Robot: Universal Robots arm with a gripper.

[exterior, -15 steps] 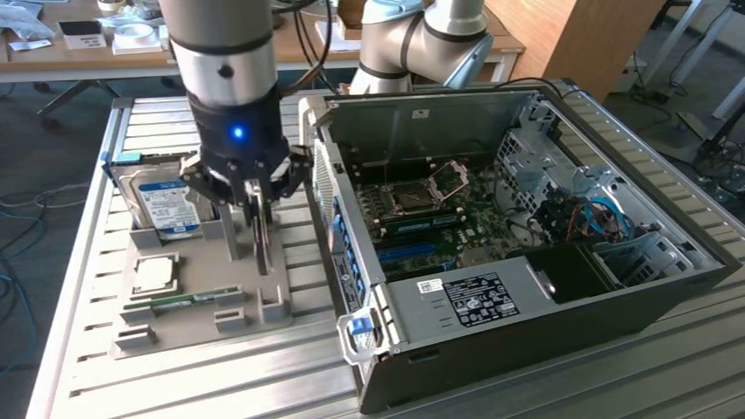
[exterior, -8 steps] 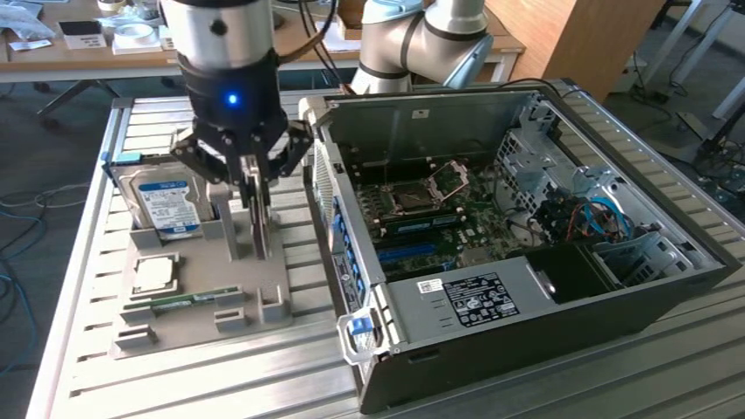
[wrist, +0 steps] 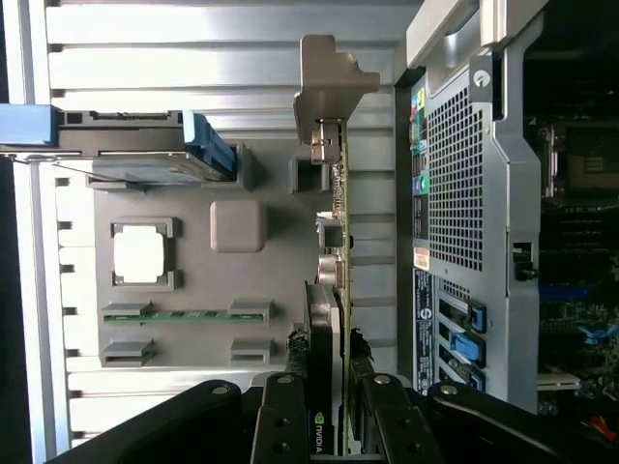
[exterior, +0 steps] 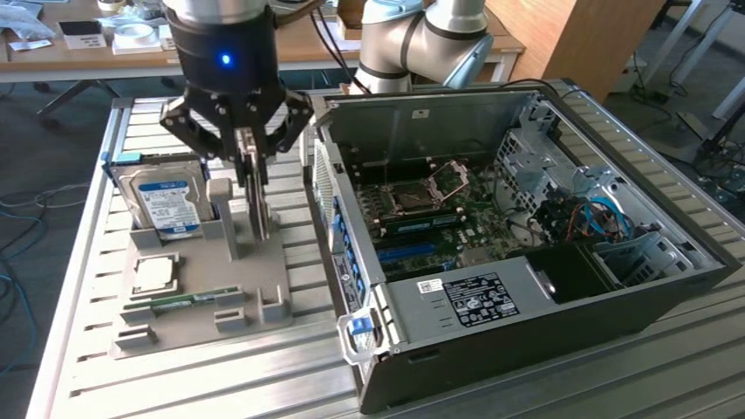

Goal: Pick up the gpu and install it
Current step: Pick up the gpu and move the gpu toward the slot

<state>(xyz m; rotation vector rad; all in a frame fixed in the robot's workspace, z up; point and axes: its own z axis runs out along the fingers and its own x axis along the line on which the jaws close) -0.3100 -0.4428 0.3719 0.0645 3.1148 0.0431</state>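
Over the grey holder (exterior: 198, 297) at the exterior view's left, the gripper (exterior: 248, 144) points straight down from a vertical wrist, a blue light glowing on its body. Its fingers (wrist: 280, 406) are drawn in against both faces of the gpu (exterior: 261, 205) and clamp it. The card stands on edge, its long side running near to far, with its silver bracket (wrist: 329, 72) at the end away from the fingers. I cannot tell whether its lower edge sits in the holder's slot or has cleared it. To the card's right only a narrow strip of slatted table (exterior: 291, 375) separates the holder from the case (exterior: 652, 288), whose perforated rear wall rises just beside it. The case lies on its side with its open face upward, so the motherboard (exterior: 431, 218) is reachable from above. Blue latches (wrist: 471, 329) line its rear slots. Left of the card, the hard drive (exterior: 163, 202) stands upright in the holder, close to the gripper's outer links. Nearer lie a processor (exterior: 155, 273) and a green memory stick (exterior: 187, 301), with bare slats beyond. The card carries a small green-and-white logo (wrist: 317, 435) between the fingers. The drive's blue-and-white label and the black label (exterior: 472, 299) on the power supply are too fine to read.
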